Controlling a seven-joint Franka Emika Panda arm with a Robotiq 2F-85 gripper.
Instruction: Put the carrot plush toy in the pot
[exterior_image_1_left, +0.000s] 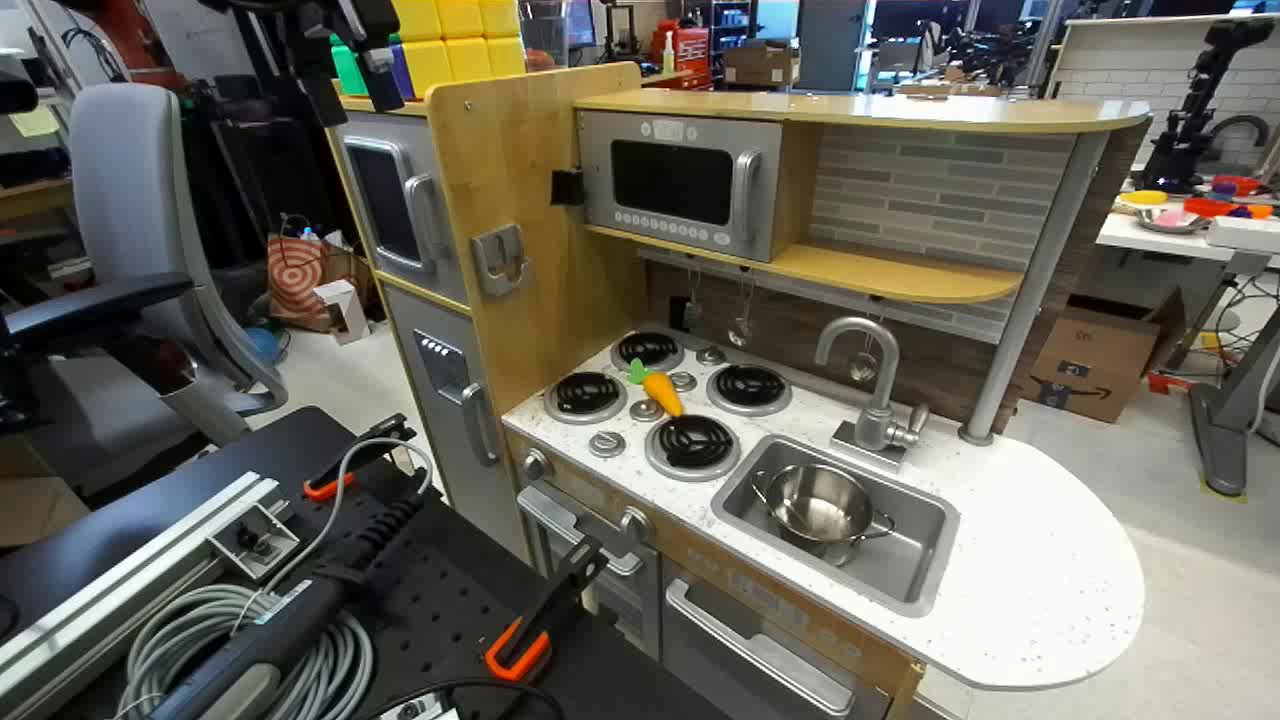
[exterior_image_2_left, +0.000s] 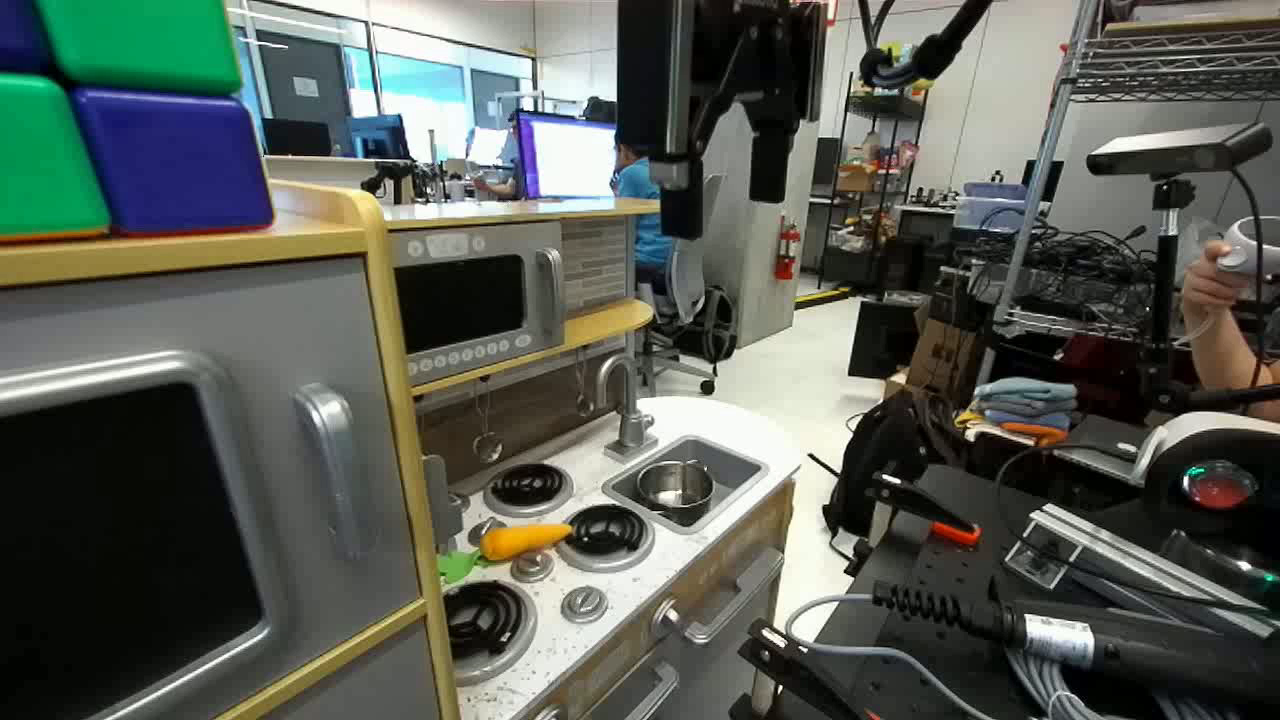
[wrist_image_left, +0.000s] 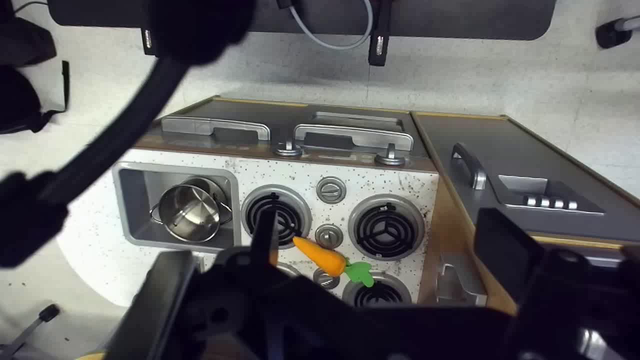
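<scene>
The orange carrot plush toy (exterior_image_1_left: 661, 391) lies on the stove top among the burners and knobs, its green leafy top towards the tall cabinet. It also shows in an exterior view (exterior_image_2_left: 522, 541) and in the wrist view (wrist_image_left: 322, 257). The shiny silver pot (exterior_image_1_left: 819, 504) sits tilted in the sink basin; it also shows in an exterior view (exterior_image_2_left: 676, 486) and in the wrist view (wrist_image_left: 190, 213). No contents are visible in it. My gripper (exterior_image_2_left: 727, 190) is open and empty, high above the kitchen. In the wrist view its fingers (wrist_image_left: 378, 220) are wide apart, with the carrot below.
A grey sink (exterior_image_1_left: 935, 560) with a tall faucet (exterior_image_1_left: 880, 385) is beside the burners. A microwave shelf (exterior_image_1_left: 690, 185) overhangs the back of the counter. A tall wooden side panel (exterior_image_1_left: 530, 200) borders the stove. A black table (exterior_image_1_left: 420, 600) with cables and clamps stands in front.
</scene>
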